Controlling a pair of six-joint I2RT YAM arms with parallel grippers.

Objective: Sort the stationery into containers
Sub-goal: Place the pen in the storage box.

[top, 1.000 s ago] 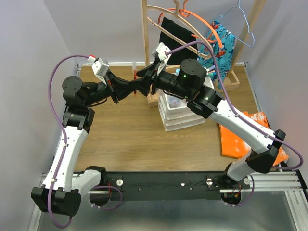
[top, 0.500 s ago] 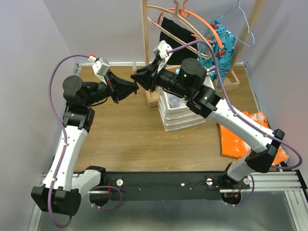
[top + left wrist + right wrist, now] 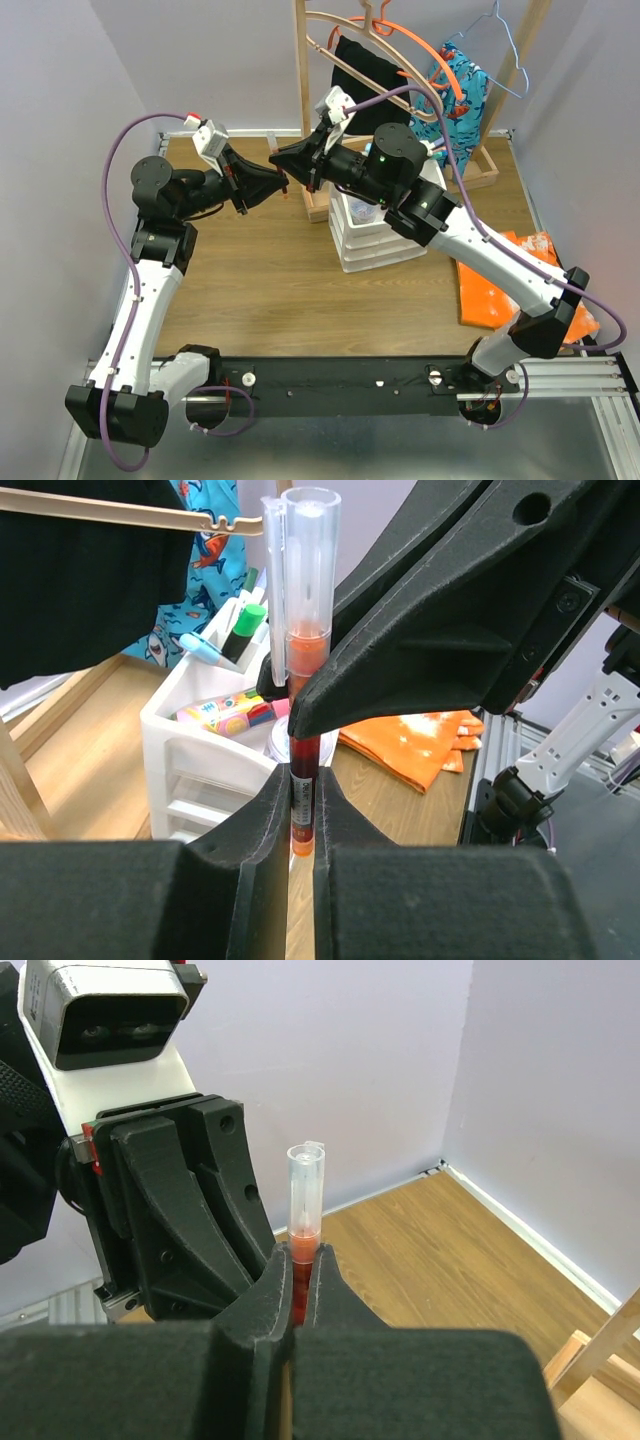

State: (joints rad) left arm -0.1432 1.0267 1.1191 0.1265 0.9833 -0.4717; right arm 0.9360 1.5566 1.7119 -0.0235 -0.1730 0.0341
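Pinching 1 red pen (image 3: 304, 650) between 2 grippers, in the air over the back of the wooden bench (image 3: 260, 270), just left of centre.

Shows a thin round pen with a clear, glossy plastic cap above a red-orange barrel; upright in both wrist views, long axis vertical, cap end up. Finds the left gripper (image 3: 300, 810), matte black and wedge-shaped, closed to a narrow slit on the lower barrel, and the right gripper (image 3: 300, 1280) clamped just as narrow on the barrel right under the cap, above the left pair. Places to their right the white plastic organiser (image 3: 190, 740) of stacked drawers, its top tray holding a green-capped marker (image 3: 247, 630) and a light-blue bar (image 3: 198, 646), with an orange cloth (image 3: 420, 742) further right.
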